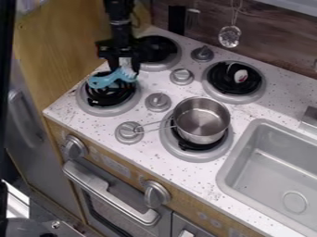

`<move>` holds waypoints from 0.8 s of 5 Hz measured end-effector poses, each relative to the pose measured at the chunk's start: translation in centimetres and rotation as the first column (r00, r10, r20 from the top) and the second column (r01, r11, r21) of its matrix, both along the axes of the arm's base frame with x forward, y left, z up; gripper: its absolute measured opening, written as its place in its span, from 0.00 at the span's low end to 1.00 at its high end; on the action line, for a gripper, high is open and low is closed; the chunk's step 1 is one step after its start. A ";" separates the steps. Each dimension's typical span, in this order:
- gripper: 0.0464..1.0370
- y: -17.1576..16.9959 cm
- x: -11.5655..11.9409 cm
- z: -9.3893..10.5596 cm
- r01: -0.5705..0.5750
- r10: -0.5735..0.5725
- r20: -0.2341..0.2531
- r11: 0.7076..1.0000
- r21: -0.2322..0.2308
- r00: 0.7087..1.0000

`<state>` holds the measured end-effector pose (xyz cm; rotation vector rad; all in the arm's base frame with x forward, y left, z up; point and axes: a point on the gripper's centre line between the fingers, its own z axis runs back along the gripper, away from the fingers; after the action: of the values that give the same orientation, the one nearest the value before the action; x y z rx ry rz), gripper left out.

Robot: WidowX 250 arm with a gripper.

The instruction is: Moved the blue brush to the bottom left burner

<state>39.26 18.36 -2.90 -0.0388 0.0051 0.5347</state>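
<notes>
The oven door handle (113, 196) is jutting nearest, while the blue scrub brush (101, 81) is at the near left burner (106, 110) under the gripper, its grip impossible to tell, leaving apparently just release or withdrawal.

and there's the metal pot (201, 121) on the near right burner (207, 156), handle pointing left over a grey knob (128, 134)! beyond it, a small red-and-white thing (241, 76) on the far right burner (252, 95). grey sink (226, 169) over to the right, and a clear ornament (230, 37) hanging by the far wall (275, 44)!
</notes>
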 end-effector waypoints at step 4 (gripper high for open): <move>0.96 0.3 0.4 -2.2 0.029 -0.029 -0.025 0.999 -0.019 0.999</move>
<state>39.68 18.64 -5.08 -0.0498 0.0353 0.5059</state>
